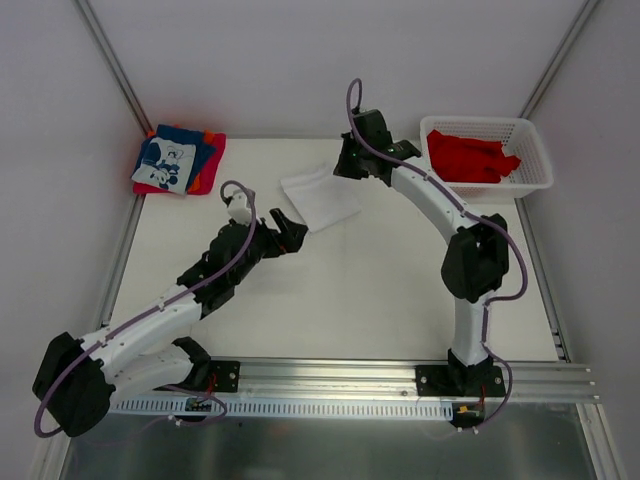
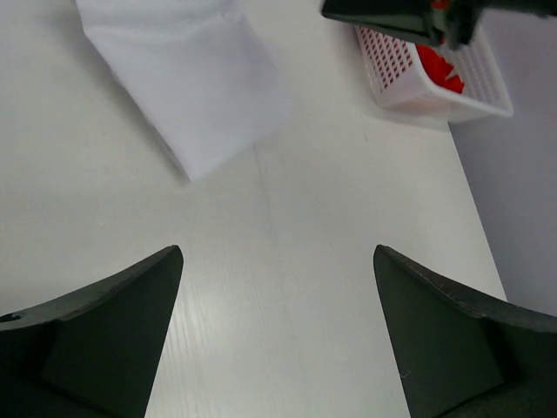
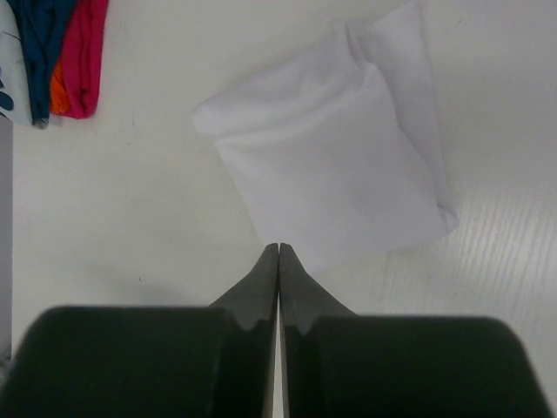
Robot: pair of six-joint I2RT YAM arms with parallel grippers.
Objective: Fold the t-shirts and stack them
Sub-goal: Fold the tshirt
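Observation:
A folded white t-shirt point(image 1: 320, 198) point(image 2: 191, 78) point(image 3: 339, 165) lies flat at the back middle of the table. My right gripper point(image 1: 350, 165) point(image 3: 278, 246) is shut, its tips meeting right at the shirt's near corner in the right wrist view; no cloth shows between them. My left gripper point(image 1: 290, 228) point(image 2: 278, 248) stands open over bare table just short of the shirt's opposite corner. A stack of folded t-shirts point(image 1: 178, 160) point(image 3: 52, 52), blue with a white print on red and orange, sits at the back left. Red t-shirts point(image 1: 470, 157) point(image 2: 435, 65) fill the basket.
The white lattice basket point(image 1: 535, 150) point(image 2: 435, 96) stands at the back right corner. Grey walls and metal rails close in the table on the left, right and back. The right arm point(image 1: 440, 205) reaches across from the right.

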